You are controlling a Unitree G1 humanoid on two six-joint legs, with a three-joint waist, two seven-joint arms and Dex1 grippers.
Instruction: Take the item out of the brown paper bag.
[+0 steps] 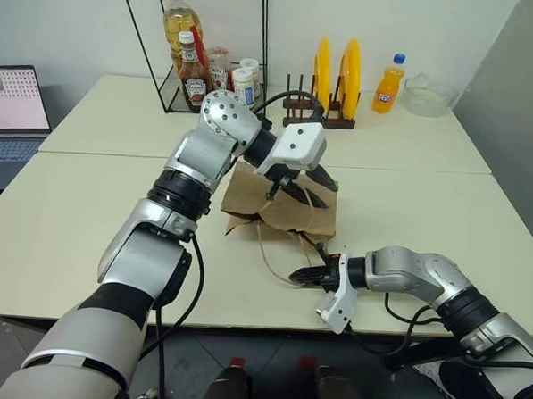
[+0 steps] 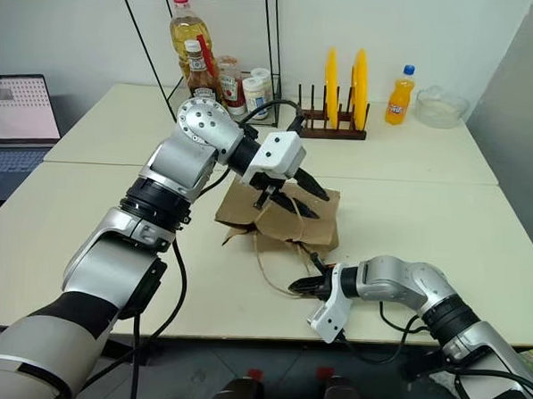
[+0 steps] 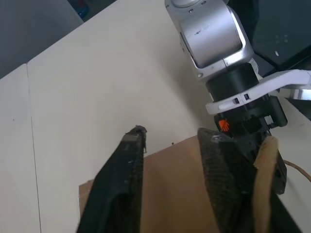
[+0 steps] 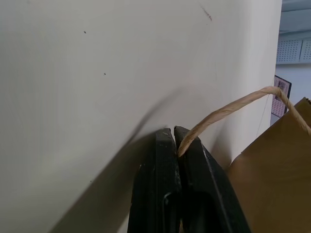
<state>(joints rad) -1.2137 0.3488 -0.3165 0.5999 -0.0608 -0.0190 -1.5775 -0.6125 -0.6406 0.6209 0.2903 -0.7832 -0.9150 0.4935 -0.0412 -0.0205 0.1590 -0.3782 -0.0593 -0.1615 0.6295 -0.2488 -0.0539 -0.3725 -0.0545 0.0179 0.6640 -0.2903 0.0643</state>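
Currently at the bag-opening step: right gripper [image 1: 300, 275], pinched on a cord handle [image 4: 228, 109] near the bag [image 1: 253, 199], anchors it; left gripper [image 1: 296, 190], jaws still parted over the bag, is closing on its top edge.

Labels on the bottles at the back
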